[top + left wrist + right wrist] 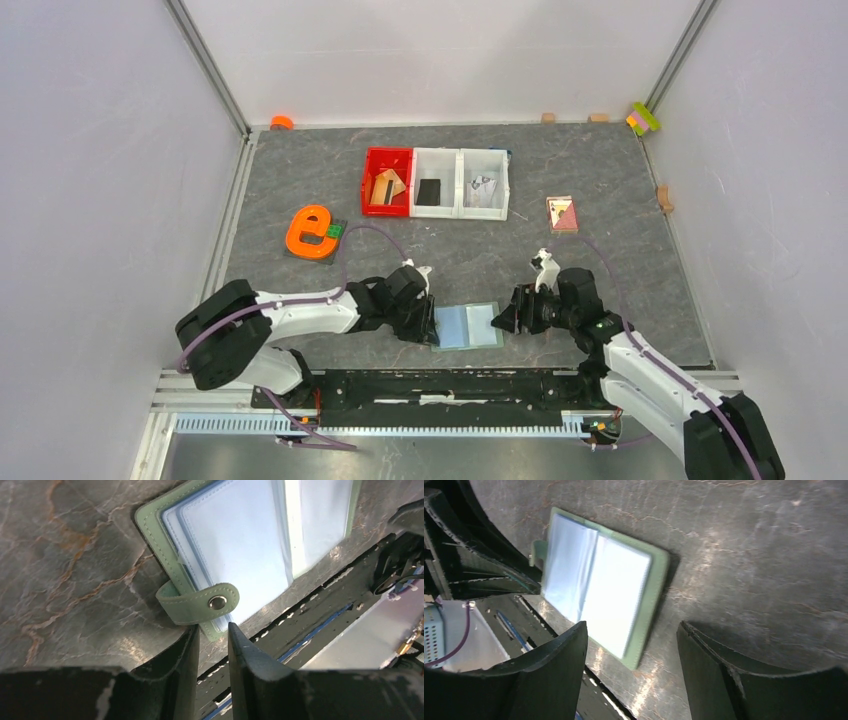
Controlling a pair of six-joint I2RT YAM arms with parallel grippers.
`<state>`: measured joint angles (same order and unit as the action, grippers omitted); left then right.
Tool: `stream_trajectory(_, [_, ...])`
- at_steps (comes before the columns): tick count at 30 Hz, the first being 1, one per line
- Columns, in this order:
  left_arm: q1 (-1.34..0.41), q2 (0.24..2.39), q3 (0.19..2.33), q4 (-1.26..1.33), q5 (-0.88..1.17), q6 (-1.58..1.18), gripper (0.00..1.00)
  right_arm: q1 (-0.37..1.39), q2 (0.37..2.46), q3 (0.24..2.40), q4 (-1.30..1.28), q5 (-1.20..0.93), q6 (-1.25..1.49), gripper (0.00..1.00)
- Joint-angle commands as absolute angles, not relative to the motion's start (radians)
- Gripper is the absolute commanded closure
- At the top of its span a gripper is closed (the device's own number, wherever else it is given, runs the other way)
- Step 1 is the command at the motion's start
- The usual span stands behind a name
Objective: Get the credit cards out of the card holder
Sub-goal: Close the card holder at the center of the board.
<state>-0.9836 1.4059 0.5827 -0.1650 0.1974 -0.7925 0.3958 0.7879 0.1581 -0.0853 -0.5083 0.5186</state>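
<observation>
Sage-green folding card holder [468,326] lies open on the grey marbled tabletop [600,180], lower centre; left tool [212,627] narrowly parted at its tabbed edge, grip unclear; right tool [632,625] gapes wide, empty.

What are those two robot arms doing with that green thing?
They are working on a sage-green folding card holder, which lies open on the grey marbled table. The black left gripper is at the holder's edge beside its snap tab, jaws only slightly apart. The black right gripper sits wide open on the other side, holding nothing. Neither gripper has pulled a card out at this moment.
</observation>
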Motion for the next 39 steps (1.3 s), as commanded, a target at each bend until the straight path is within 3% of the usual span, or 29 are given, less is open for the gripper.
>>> stream_trajectory(1, [-0.979,1.450,0.564,-0.103,0.215,-0.825,0.66,0.456,0.822,0.137,-0.022,-0.514,0.600,0.29])
stream_trajectory(10, [-0.978,1.489,0.562,-0.062,0.235,-0.824,0.80,0.543,0.823,0.124,0.219,-0.572,0.800,0.35])
stream_trajectory(21, [-0.978,1.522,0.571,-0.025,0.253,-0.821,0.82,0.644,0.890,0.171,0.357,-0.588,0.859,0.37])
stream_trajectory(27, [-0.979,1.505,0.577,-0.067,0.233,-0.807,0.82,0.650,0.859,0.378,-0.069,-0.333,0.615,0.31])
stream_trajectory(30, [-0.978,1.493,0.583,-0.090,0.221,-0.799,0.82,0.650,0.847,0.415,-0.140,-0.274,0.570,0.31])
stream_trajectory(39, [-0.978,1.499,0.592,-0.093,0.221,-0.793,0.83,0.651,0.889,0.247,0.220,-0.518,0.783,0.36])
